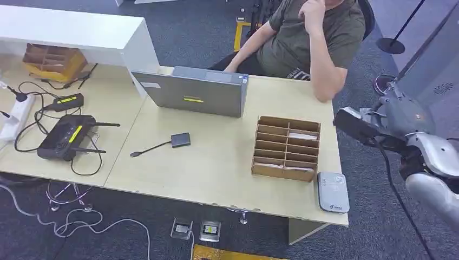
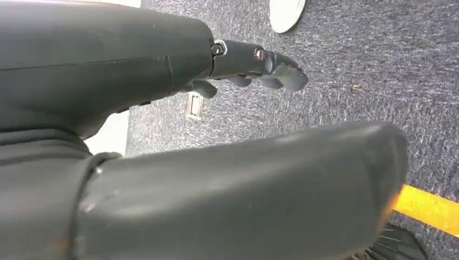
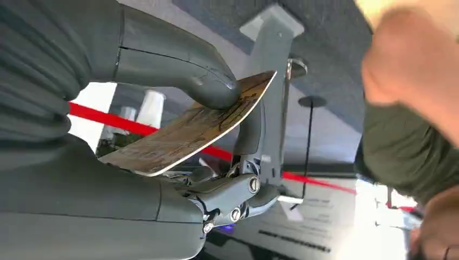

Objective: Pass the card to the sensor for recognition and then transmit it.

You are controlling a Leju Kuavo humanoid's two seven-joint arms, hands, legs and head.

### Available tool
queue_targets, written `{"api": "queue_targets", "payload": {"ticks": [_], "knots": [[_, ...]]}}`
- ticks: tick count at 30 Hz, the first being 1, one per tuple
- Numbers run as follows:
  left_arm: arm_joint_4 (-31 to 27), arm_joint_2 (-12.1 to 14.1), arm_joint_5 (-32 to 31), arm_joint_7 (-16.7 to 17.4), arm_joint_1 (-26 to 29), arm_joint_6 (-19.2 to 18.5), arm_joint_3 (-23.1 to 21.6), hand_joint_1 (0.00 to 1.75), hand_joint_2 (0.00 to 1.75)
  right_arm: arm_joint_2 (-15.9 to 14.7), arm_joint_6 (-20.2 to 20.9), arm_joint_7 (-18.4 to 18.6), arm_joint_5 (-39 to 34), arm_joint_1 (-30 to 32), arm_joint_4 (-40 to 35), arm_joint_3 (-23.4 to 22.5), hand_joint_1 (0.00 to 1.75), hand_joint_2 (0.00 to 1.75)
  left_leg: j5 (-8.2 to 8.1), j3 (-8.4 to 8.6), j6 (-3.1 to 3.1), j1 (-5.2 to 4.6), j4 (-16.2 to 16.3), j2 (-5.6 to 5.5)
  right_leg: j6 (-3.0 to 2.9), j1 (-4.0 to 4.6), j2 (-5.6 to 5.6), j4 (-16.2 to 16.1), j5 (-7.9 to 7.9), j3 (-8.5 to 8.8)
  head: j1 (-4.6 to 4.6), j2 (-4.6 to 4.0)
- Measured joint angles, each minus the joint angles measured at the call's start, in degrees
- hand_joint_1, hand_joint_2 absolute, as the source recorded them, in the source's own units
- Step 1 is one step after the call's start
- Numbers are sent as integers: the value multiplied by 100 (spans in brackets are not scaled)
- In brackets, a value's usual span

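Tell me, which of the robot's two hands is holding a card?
The right hand: its thumb presses a card against its fingers. The left hand holds nothing and hangs above the carpet.

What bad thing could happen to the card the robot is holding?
It might slip. The right hand holds the card with just the thumb pressing on its face, and the card looks bent, so it could spring free and drop to the floor.

It might bump something. The person leans an elbow on the desk near that hand, and the sensor sits right at the desk's corner, where a knock could push it off.
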Motion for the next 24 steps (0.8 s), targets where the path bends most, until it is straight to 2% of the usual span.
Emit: {"api": "queue_targets", "payload": {"ticks": [4,8,18,24], "knots": [[0,24,0,0,-1,0,0,0,0,-44,30,22,-57,285,-234,85,175,175,0,0,0,0,0,0,0,0,0,0,0,0,-2,0],[0,31,2,13,0,-2,0,0,0,-44,-129,17,-197,561,-496,166,175,175,0,0,0,1,-1,0,0,1,1,1,0,0,0,0],[0,39,-8,26,-1,7,0,0,0,-46,-208,20,-295,702,-728,275,175,175,0,1,0,1,-1,1,0,0,0,0,0,1,0,0],[0,44,-26,26,-1,-9,-2,0,0,-46,-514,55,-435,976,-870,404,175,175,-1,1,0,1,-1,1,0,1,2,0,0,0,-2,0]]}}
